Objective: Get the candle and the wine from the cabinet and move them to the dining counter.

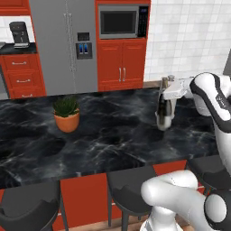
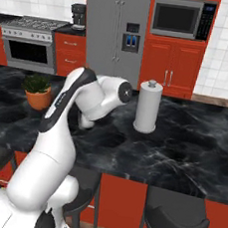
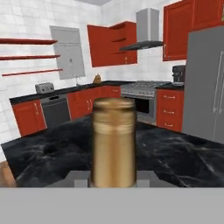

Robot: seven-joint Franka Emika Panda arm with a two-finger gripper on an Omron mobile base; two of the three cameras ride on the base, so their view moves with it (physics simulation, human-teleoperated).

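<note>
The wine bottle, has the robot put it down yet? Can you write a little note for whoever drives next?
Hand: shut on the wine, gripping its gold neck.
Wine: upright over the dining counter, near its middle; whether its base touches the slab is unclear.
Candle: not spotted on the counter.
Nearby: potted plant and paper-towel roll.
Done: wine brought to the counter.
Left: let the wine go, then fetch the candle.

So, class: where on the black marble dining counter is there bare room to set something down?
Bare marble lies between the potted plant and the wine in the gripper, and on the dining counter right of the paper-towel roll. It is tightest between bottle and roll.
</note>
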